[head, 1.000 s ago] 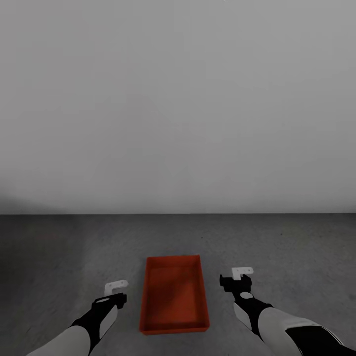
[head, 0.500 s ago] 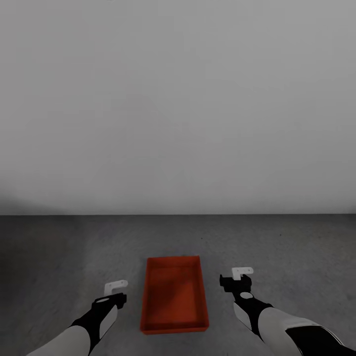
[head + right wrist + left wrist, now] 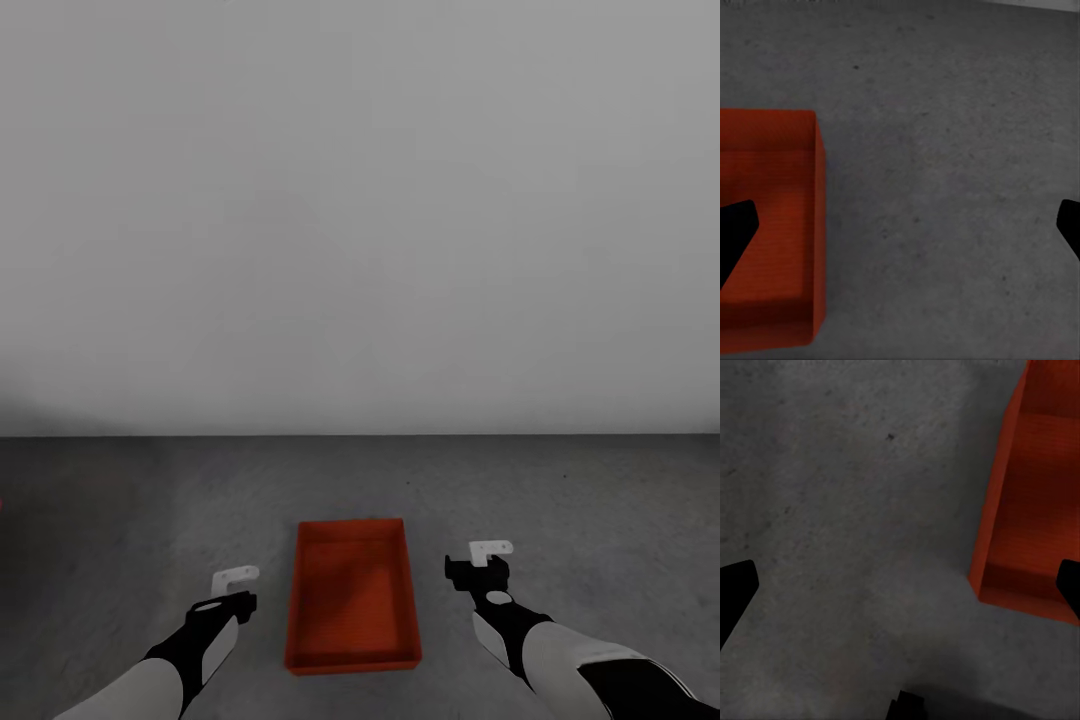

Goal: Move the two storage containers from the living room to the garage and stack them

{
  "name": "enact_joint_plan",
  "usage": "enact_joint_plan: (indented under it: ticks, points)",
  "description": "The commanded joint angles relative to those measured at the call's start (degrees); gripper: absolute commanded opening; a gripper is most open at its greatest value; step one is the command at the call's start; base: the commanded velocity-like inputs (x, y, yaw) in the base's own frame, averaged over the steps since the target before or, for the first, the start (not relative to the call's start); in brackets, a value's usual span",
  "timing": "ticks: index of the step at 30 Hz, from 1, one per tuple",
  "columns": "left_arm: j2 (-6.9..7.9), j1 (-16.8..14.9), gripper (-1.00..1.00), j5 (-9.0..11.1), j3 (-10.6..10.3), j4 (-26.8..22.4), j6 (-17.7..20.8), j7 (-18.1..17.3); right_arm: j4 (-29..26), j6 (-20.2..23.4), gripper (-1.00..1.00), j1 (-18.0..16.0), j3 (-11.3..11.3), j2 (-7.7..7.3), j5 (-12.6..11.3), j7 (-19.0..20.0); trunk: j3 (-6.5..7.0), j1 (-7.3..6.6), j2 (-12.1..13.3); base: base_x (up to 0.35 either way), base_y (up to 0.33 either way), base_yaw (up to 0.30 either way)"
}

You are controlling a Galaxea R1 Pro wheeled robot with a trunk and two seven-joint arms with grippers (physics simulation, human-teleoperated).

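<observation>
Storage container on concrete floor of garage, between left gripper and right gripper; both spread wide, empty. You: withdraw arms straight back, avoid walls; only 1 visible.

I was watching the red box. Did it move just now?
No. The storage container sits in the same spot on the concrete floor, just as far below the wall line, between the left gripper and right gripper.

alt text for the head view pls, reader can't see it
A red-orange container sits on a dark grey concrete floor, between the left gripper and the right gripper, both empty and apart from it. A plain grey-white wall fills the upper half.
</observation>
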Motion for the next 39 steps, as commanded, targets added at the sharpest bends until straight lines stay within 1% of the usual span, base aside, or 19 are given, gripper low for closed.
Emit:
enact_joint_plan:
  ticks: [1, 13, 16, 39]
  points:
    - [-0.03, 0.00, 1.00, 0.34, 0.22, -0.16, 0.26, 0.13, 0.11, -0.12, 1.00, -0.06, 0.45, 0.04, 0.06, -0.37, -0.05, 0.00, -0.03, 0.000, 0.000, 0.000]
    - [-0.15, 0.00, 1.00, 0.51, 0.24, -0.21, 0.26, 0.27, 0.11, -0.09, 1.00, -0.05, 0.45, 0.02, 0.05, -0.37, -0.05, 0.00, -0.03, 0.000, 0.000, 0.000]
    - [-0.19, 0.00, 1.00, 0.73, 0.35, -0.10, 0.42, 0.42, 0.11, -0.10, 1.00, -0.07, 0.45, 0.06, 0.03, -0.37, -0.05, 0.00, -0.03, -0.126, 0.000, 0.000]
    - [-0.21, 0.00, 1.00, 0.96, 0.57, 0.14, 0.89, 0.48, 0.19, -0.03, 1.00, -0.04, 0.43, 0.07, 0.04, -0.37, -0.05, 0.00, -0.03, -0.332, 0.000, 0.000]
